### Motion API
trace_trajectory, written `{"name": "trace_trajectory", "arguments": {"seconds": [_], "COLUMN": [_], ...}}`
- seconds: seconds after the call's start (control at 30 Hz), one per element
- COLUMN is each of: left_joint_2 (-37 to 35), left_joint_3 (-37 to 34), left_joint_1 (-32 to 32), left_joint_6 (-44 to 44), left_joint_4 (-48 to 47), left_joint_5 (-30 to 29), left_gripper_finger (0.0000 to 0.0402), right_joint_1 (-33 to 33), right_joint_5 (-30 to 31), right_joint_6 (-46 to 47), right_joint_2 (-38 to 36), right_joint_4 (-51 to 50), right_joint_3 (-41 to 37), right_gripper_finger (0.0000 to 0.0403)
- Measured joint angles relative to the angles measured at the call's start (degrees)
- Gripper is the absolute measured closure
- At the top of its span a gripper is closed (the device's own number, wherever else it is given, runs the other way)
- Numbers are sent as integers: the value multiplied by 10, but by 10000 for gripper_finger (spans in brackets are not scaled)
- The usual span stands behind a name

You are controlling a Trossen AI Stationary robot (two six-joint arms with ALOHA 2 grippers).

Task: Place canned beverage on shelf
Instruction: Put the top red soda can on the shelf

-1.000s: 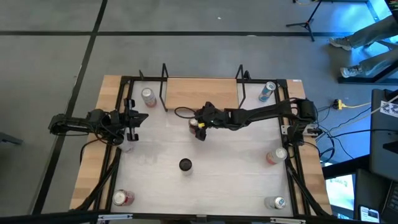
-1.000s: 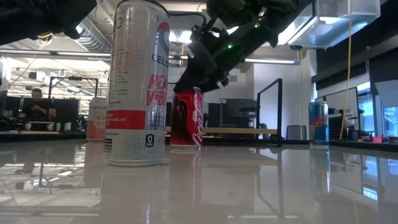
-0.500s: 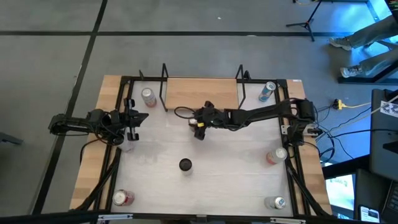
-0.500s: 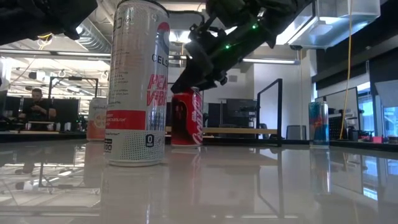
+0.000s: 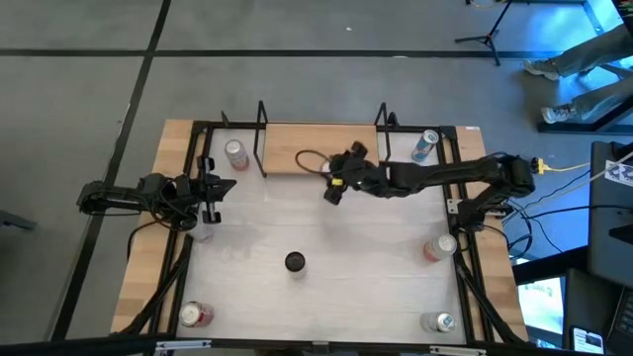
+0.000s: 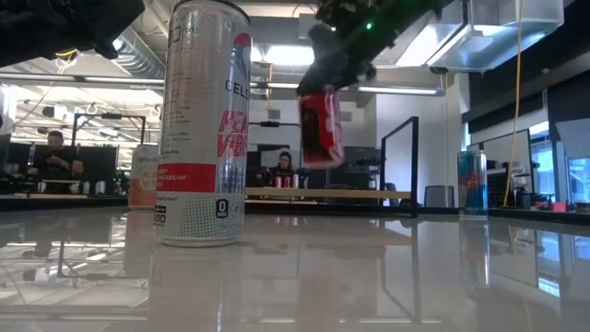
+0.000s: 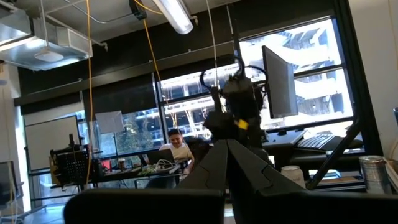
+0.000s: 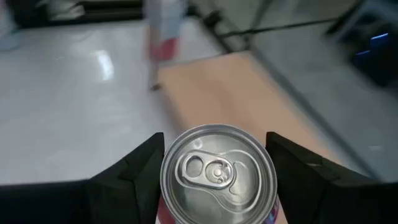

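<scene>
The red aluminium drink can [image 6: 320,126] hangs in the air, tilted, clear of the white tabletop [image 5: 346,257], near the front edge of the small light-wood shelf board with thin black rod uprights [image 5: 316,148]. The right gripper [image 5: 333,188] has its dark fingers [image 8: 134,171] clamped on either side of the can's silver lid. Closest to the low camera stands a tall white can with red lettering [image 6: 203,124]. Over at the table's left edge the left gripper [image 5: 211,190] waits, its fingers pressed together.
</scene>
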Motion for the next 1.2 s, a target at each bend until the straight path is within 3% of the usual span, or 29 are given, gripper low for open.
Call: {"name": "trace_trajectory", "arguments": {"seconds": [0.3,0.47,0.8,1.2], "left_joint_2": [0,0,0,0], "left_joint_3": [0,0,0,0], "left_joint_1": [0,0,0,0], "left_joint_6": [-2,-2,0,0], "left_joint_4": [0,0,0,1], "left_joint_5": [0,0,0,-2], "left_gripper_finger": [400,400,400,400], "right_joint_1": [-68,-137,-248,-293], "right_joint_5": [108,117,27,-18], "right_joint_6": [-10,-10,23,77], "right_joint_2": [-12,-12,5,13], "right_joint_4": [-8,2,57,107], "right_joint_3": [1,1,0,-62], "right_gripper_finger": [169,169,168,167]}}
